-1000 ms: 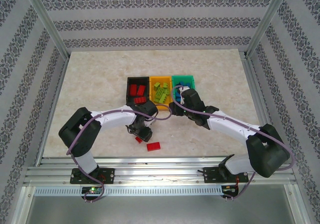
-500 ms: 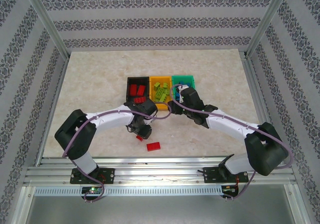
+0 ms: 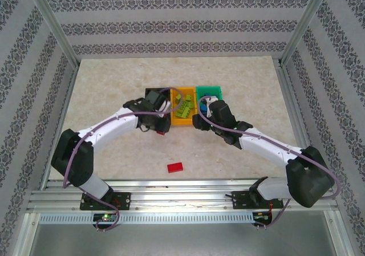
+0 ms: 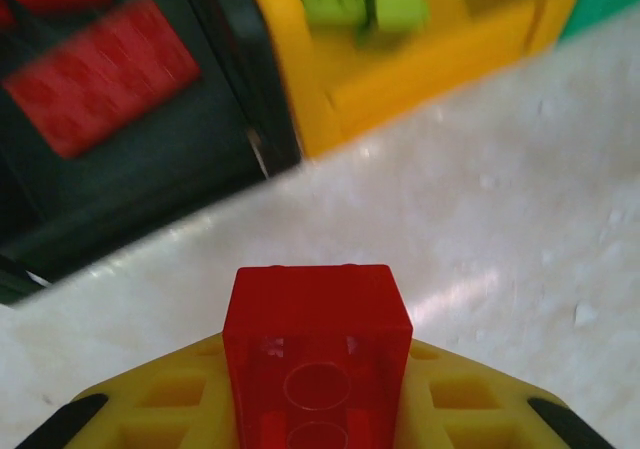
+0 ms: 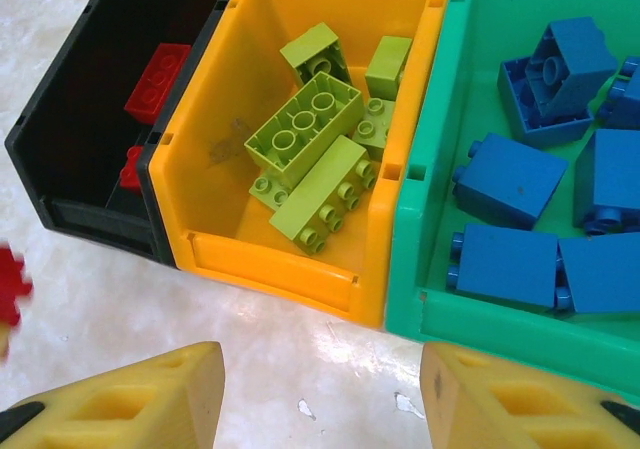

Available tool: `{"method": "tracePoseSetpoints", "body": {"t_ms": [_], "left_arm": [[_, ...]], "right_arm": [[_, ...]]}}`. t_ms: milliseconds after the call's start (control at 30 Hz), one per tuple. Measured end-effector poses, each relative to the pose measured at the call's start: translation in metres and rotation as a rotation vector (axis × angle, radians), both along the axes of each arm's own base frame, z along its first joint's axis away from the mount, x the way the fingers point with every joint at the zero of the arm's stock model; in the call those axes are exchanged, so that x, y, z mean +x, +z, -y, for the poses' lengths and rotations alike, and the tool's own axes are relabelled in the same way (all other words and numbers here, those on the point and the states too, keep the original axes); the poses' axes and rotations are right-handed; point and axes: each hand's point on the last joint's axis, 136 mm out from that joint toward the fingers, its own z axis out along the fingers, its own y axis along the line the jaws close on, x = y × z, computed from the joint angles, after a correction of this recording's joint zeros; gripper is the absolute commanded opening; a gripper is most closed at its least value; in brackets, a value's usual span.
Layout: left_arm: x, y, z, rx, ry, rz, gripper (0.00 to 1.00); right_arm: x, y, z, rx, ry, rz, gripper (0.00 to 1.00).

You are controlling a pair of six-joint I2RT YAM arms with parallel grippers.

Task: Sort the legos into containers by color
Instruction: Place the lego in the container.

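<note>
Two red pieces short of finished. Clamped in left jaws: small red studded plastic brick (image 4: 317, 349), just short of black open-top plastic bin (image 4: 130, 219). Right jaws apart, empty, near orange plastic bin (image 5: 280, 259) of lime bricks (image 5: 305, 134) and green plastic bin (image 5: 470, 319) of blue bricks (image 5: 505, 179). Loose on marble desk (image 3: 114, 90): flat red brick (image 3: 175, 167).

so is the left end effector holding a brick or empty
Holding. The left end effector is shut on a red brick, seen clamped between its yellow fingers near the black bin.
</note>
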Motion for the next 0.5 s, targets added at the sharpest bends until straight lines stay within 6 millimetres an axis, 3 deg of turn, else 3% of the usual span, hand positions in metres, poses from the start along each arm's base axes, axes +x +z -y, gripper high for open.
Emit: {"method": "tracePoseSetpoints", "body": {"t_ms": [167, 267, 367, 500], "left_arm": [[0.046, 0.04, -0.007, -0.061, 0.074, 0.106, 0.31], [0.069, 0.05, -0.007, -0.089, 0.117, 0.137, 0.31], [0.088, 0.047, -0.011, -0.109, 0.168, 0.131, 0.31], [0.112, 0.028, -0.024, -0.121, 0.237, 0.092, 0.32]], "right_arm": [[-0.007, -0.004, 0.006, -0.005, -0.008, -0.003, 0.55], [-0.011, -0.004, 0.01, -0.008, -0.011, -0.004, 0.55], [-0.014, 0.001, 0.014, -0.005, -0.017, 0.008, 0.56], [-0.019, 0.006, 0.021, 0.003, -0.035, 0.025, 0.55]]}}
